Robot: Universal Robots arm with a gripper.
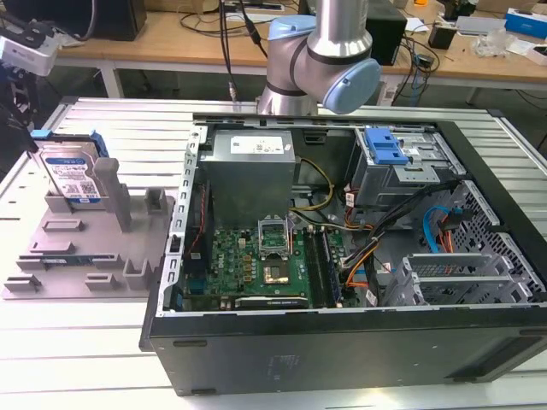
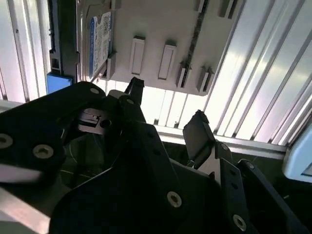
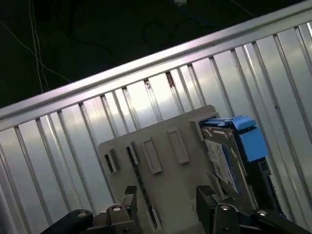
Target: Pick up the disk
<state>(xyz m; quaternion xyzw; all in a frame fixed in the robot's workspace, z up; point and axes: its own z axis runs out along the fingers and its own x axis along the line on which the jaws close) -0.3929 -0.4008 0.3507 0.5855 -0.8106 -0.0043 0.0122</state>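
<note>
The disk (image 1: 73, 175) is a silver-grey drive with a white-and-blue label and a blue rail. It stands on edge in the grey plastic fixture (image 1: 85, 248) at the exterior view's left. Both wrist views show the disk (image 2: 100, 41) (image 3: 226, 156) leaning in its slot at one end of the fixture (image 2: 161, 24) (image 3: 161, 170). My gripper (image 2: 165, 105) (image 3: 167, 192) hangs open above the fixture, off to one side of the disk. It is clear of both, and nothing is between its black fingers (image 2: 197, 122).
An open computer case (image 1: 359, 256) with its motherboard, cables and a blue drive-bay bracket (image 1: 385, 147) sits beside the fixture on the ribbed metal table (image 1: 94, 342). The arm's base (image 1: 316, 51) rises behind the case. The table edge (image 3: 146, 63) runs close to the fixture.
</note>
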